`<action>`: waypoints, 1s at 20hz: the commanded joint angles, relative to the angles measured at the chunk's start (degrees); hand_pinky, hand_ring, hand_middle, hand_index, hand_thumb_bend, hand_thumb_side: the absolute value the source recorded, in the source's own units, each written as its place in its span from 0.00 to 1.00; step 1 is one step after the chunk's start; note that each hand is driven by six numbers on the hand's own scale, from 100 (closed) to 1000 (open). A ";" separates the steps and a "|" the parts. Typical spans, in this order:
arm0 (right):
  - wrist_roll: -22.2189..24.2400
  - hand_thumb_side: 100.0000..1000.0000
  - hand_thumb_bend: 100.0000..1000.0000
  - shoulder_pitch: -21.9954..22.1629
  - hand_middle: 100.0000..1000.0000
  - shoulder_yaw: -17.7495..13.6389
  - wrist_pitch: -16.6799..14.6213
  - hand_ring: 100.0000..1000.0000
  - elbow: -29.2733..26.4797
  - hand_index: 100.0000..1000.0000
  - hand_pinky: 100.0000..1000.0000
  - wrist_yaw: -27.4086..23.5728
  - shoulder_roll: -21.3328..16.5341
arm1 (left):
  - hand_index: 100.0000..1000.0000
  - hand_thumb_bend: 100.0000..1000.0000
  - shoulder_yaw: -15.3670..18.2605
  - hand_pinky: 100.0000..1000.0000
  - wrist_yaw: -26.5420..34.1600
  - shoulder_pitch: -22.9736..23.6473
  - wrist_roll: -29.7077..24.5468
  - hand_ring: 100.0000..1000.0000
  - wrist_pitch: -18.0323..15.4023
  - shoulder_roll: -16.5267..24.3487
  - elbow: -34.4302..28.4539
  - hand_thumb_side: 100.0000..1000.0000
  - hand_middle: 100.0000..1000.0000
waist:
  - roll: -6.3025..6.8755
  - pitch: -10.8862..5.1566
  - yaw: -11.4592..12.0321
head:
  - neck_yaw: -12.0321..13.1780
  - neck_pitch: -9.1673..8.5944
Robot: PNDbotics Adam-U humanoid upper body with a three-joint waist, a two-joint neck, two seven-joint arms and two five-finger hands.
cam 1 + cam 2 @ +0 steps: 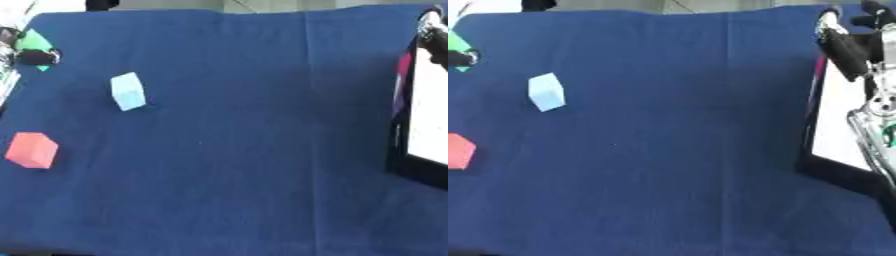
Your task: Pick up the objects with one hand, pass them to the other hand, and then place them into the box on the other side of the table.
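Item, red block point(31, 149): nearest the camera, at about 9 o'clock on the blue cloth point(236, 150), close to its left edge, standing apart from everything else and untouched.

Item, light blue block point(128, 91): at about 10 o'clock, farther back than the red block and a little to its right, sitting flat on one face. Free of any hand.

Item, green piece point(33, 40): at about 10 to 11 o'clock, at the far left edge of the cloth, flat and angular in outline. The left hand point(37, 57) shows as a dark shape touching it or just in front of it; whether the fingers are closed on the piece or merely beside it cannot be told.

Item, box point(837, 172): at 3 o'clock, along the right edge of the table, dark rim with a white interior; a magenta strip runs along its outer left wall. What it contains cannot be made out.

Item, right hand point(843, 47): at about 1 to 2 o'clock, over the far left corner of the box, black, with silver arm parts below it toward 3 o'clock. Its fingers are spread apart, so it is released, not clenched.
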 commanded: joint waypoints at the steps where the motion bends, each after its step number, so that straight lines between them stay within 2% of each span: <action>1: 0.03 0.48 0.00 -1.29 0.81 -0.93 -0.39 0.79 -1.44 0.93 0.64 2.17 0.34 | 0.48 0.00 -0.61 0.82 0.10 0.03 -0.93 0.77 1.03 3.69 -5.84 0.09 0.60 | -0.05 -2.37 0.64 | -0.96 0.68; 6: 0.81 0.43 0.00 -2.52 0.82 -1.28 -0.29 0.79 -1.83 0.93 0.64 5.29 1.52 | 0.48 0.00 -2.30 0.81 -0.37 1.78 -2.81 0.76 1.48 4.55 -16.11 0.08 0.60 | -0.48 -3.66 1.72 | -2.24 1.13; 9: 2.07 0.41 0.00 -3.46 0.82 -0.87 0.35 0.80 -1.65 0.93 0.64 6.73 2.24 | 0.48 0.00 -3.69 0.81 -0.06 3.01 -3.99 0.75 1.13 4.41 -24.38 0.10 0.59 | -0.81 -4.41 2.49 | -3.36 1.43; 14: 6.44 0.39 0.00 -5.39 0.84 0.50 2.08 0.82 -1.27 0.94 0.65 9.58 3.86 | 0.49 0.00 -6.28 0.80 2.47 6.08 -6.91 0.73 0.05 4.27 -38.38 0.11 0.58 | -0.88 -5.43 3.20 | -5.04 1.62; 20: 11.76 0.37 0.00 -6.94 0.86 1.71 4.05 0.83 -2.19 0.94 0.65 13.49 5.80 | 0.49 0.00 -9.20 0.80 3.84 8.83 -9.99 0.72 -0.11 3.35 -49.87 0.11 0.58 | -0.58 -5.94 3.52 | -8.50 2.42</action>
